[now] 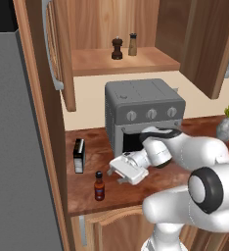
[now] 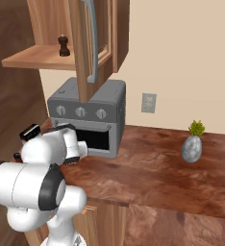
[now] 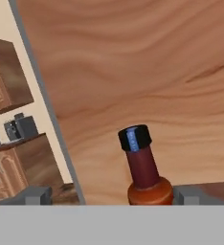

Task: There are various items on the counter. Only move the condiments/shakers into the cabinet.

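The red sauce bottle [image 1: 100, 186] with a black cap stands near the front edge of the counter [image 1: 89, 139]. My gripper [image 1: 114, 175] hovers just to its right, open and pointing at it. In the hand view the bottle [image 3: 143, 168] rises between the two spread fingertips [image 3: 36, 194], untouched, with the gripper [image 3: 113, 195] holding nothing. In the open cabinet [image 1: 121, 61] the dark pepper mill [image 1: 117, 48] and the tan shaker [image 1: 132, 44] stand side by side on the shelf. The mill [image 2: 63, 45] also shows in the right base view.
A black-and-white box [image 1: 79, 155] stands on the counter behind the bottle. The grey toaster oven [image 1: 143, 112] sits under the cabinet, close behind my arm. Open cabinet doors [image 2: 88, 48] hang on both sides. A potted plant [image 2: 192, 146] stands far right.
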You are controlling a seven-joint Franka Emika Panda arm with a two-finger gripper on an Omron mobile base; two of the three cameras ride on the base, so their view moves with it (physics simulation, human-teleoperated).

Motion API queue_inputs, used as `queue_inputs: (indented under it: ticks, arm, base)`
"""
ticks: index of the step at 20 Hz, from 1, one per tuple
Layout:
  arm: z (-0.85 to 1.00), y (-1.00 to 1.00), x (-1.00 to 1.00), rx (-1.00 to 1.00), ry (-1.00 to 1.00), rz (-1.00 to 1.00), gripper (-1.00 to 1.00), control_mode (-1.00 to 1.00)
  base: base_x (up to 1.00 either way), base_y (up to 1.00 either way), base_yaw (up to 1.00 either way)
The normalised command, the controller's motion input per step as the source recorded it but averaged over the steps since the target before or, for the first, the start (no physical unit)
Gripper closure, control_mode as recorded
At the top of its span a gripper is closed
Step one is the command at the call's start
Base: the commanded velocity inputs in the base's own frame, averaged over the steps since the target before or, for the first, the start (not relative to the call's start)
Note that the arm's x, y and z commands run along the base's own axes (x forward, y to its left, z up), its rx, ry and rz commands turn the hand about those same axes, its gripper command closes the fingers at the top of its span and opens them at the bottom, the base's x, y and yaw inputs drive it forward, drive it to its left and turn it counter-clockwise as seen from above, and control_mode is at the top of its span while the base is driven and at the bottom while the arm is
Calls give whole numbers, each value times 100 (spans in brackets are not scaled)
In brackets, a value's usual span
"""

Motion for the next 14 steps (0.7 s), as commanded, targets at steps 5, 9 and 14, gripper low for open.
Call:
queue_inputs:
  ticks: [5, 9, 14]
  arm:
    - [-1, 0, -13, 3, -3, 0, -100, -100]
    - [0, 0, 0, 0, 0, 0, -100, -100]
    - [0, 27, 1, 0, 0, -1, -100, -100]
  base:
    - [0, 0, 0]
    - [0, 0, 0]
    - [0, 0, 0]
